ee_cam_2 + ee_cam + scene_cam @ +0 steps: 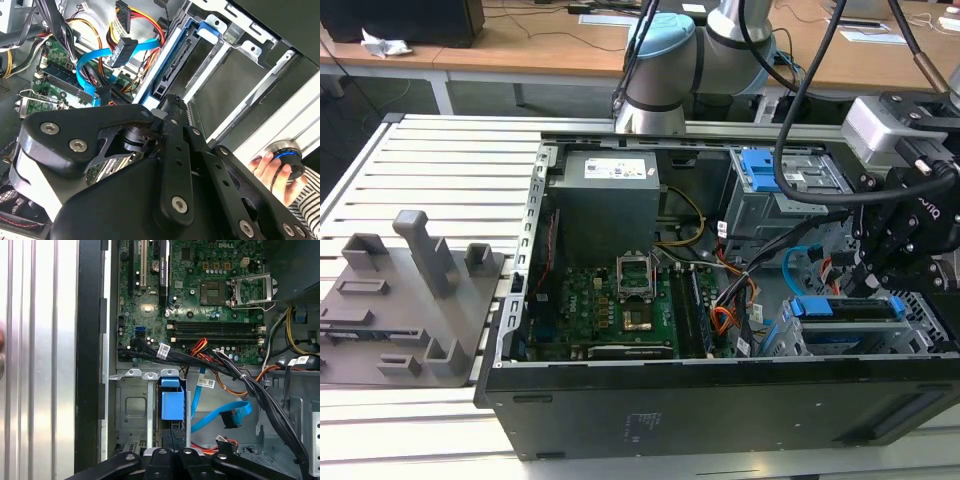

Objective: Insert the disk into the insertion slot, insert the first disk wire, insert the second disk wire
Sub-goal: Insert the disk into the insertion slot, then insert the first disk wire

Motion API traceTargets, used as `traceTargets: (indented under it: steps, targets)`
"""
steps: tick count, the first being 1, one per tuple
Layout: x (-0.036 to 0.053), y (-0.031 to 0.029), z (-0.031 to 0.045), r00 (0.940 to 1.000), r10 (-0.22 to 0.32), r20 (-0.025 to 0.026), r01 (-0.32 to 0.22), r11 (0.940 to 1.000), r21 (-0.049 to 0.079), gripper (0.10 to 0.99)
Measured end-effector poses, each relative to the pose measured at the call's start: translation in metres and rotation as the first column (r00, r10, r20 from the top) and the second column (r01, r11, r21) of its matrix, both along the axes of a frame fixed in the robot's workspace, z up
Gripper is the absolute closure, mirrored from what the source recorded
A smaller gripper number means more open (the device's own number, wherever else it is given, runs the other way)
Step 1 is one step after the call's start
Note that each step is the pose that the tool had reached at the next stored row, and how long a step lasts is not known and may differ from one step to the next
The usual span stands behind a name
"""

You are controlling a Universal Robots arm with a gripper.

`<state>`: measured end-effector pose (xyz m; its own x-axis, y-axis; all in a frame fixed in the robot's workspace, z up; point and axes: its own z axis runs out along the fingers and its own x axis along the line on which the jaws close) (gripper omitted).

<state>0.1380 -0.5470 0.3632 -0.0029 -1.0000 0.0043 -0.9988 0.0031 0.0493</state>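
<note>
**Visitor:** How many of each here?

**Onlooker:** One computer case (pixel 720 405), one motherboard (pixel 605 300), one power supply (pixel 610 190), one disk (pixel 850 308), one grey cage (pixel 782 195), one perforated cage (pixel 926 322), one gripper (pixel 173 456), one hand (pixel 272 170).

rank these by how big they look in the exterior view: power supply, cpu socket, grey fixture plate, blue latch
1. grey fixture plate
2. power supply
3. cpu socket and blue latch: these look about alike, and the latch sits farther back, so I won't rank them.
</note>
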Motion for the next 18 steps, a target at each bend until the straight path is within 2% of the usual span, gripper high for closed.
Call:
traceTargets:
  steps: [5, 12, 18]
  targets:
    - [0.0000, 0.0000, -0.0002, 1.0000, 0.000, 0.0000, 0.000, 1.0000, 0.000, 0.980]
    - [0.0191, 0.0000, -0.0002, 1.0000, 0.000, -0.0005, 0.000, 1.0000, 0.000, 0.980]
    - [0.0206, 0.0000, -0.0002, 1.0000, 0.000, -0.0005, 0.000, 1.0000, 0.000, 0.980]
